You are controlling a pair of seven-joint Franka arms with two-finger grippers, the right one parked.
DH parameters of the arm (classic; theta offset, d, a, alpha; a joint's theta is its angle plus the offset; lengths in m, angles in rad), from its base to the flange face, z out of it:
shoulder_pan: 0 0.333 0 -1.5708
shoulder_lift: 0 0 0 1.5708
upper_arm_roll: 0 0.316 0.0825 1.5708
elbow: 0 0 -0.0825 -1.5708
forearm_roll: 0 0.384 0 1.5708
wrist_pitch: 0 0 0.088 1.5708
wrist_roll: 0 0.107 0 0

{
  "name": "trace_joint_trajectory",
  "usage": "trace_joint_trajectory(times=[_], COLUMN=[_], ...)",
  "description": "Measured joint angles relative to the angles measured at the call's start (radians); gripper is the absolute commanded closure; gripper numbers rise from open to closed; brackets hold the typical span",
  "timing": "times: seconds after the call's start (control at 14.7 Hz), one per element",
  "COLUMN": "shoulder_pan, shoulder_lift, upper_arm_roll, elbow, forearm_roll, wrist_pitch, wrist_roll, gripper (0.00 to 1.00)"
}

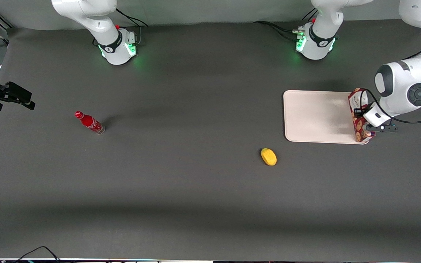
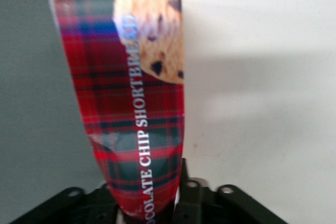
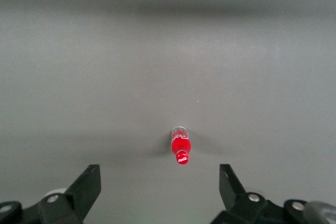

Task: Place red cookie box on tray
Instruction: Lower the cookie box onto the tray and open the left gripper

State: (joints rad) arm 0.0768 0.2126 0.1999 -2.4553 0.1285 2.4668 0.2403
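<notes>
The red cookie box [image 1: 359, 128] is a long dark-red plaid box with cookie pictures and a white label at the end farther from the front camera. My left gripper [image 1: 364, 118] is shut on it from the working arm's end of the table. The box lies along the edge of the cream tray [image 1: 313, 117] that is toward the working arm's end. Whether it rests on the tray or hangs just above it cannot be told. In the left wrist view the box [image 2: 131, 103] stands out from the gripper [image 2: 149, 203], with the tray [image 2: 257, 108] beside it.
A yellow oval object [image 1: 268, 156] lies on the dark table, nearer the front camera than the tray. A small red bottle [image 1: 89, 122] stands toward the parked arm's end, and the right wrist view shows this bottle [image 3: 180, 146] too. The parked arm's black gripper is at that table end.
</notes>
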Motion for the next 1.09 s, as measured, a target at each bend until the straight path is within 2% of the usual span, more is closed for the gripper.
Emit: trace_joint_trajectory(times=[0.34, 0.54, 0.82, 1.09], shoulder_pan=[-0.003, -0.009, -0.026, -0.030], shoulder_lift=[-0.002, -0.014, -0.069, -0.103], upper_arm_roll=[-0.001, -0.003, -0.005, -0.030], elbow=[0.010, 0.084, 0.263, 0.552], forearm_roll=[0.002, 0.003, 0.003, 0.001], wrist_pitch=[-0.025, -0.126, -0.347, -0.683], wrist_roll=[0.006, 0.011, 0.011, 0.012], gripper=[0.00, 0.00, 0.00, 0.00])
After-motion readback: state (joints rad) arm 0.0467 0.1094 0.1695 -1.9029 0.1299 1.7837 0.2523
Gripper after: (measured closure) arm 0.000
